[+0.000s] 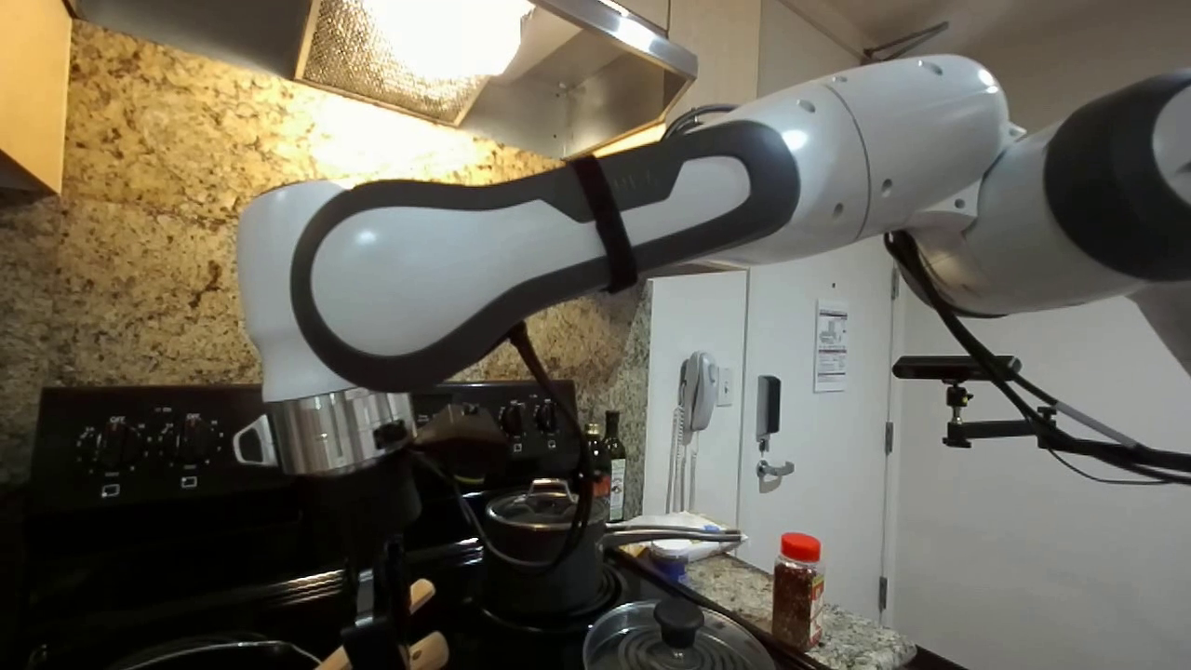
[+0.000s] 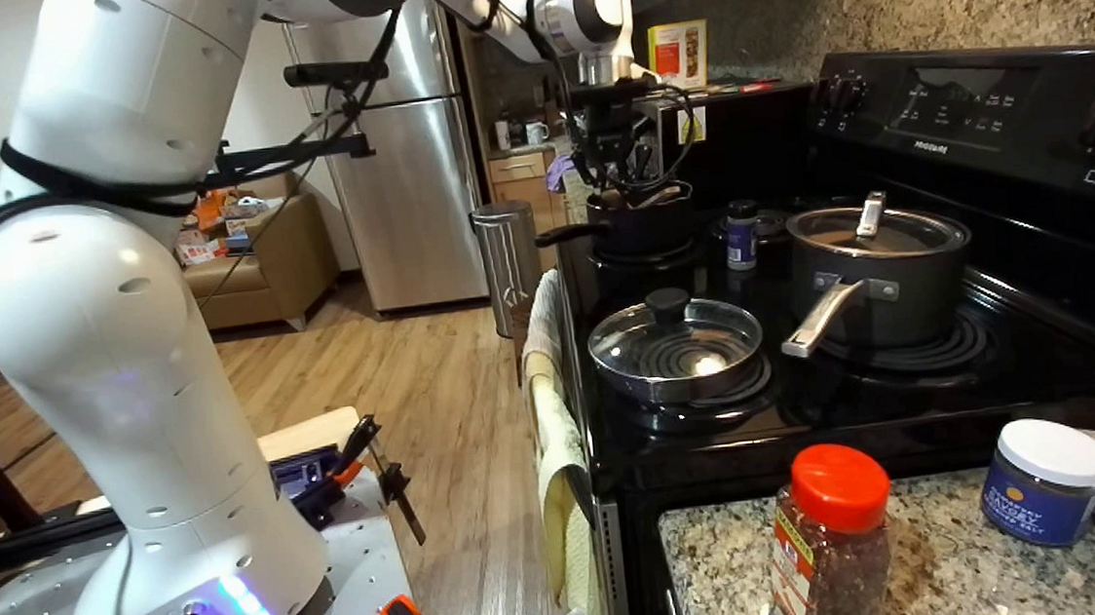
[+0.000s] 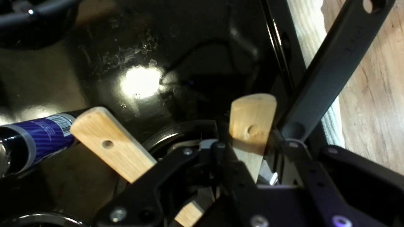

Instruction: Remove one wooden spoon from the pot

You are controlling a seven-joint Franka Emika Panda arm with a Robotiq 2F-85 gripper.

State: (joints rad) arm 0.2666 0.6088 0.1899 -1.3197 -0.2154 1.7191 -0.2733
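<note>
The pot [image 2: 649, 226] is dark and stands at the far end of the stove; its rim [image 1: 214, 644] shows partly in an exterior view. Its black handle [image 3: 337, 69] shows in the wrist view. Two wooden handles rise from it. A handle with a pale lower part [image 3: 252, 123], probably the wooden spoon's, stands between my fingers. The other, tan handle [image 3: 110, 143] lies outside the left finger. The utensil heads are hidden. My gripper [image 3: 254, 147] is low at the pot, also in both exterior views [image 1: 377, 623] [image 2: 610, 171]. Its fingers are closed on the handle.
A blue-labelled bottle [image 3: 47, 135] stands close to the pot. A grey lidded pot [image 2: 883, 291] and a glass lid [image 2: 673, 351] stand on the nearer burners. A red-capped jar [image 2: 834, 529] is on the counter. The stove's front edge has a towel [image 2: 565, 472].
</note>
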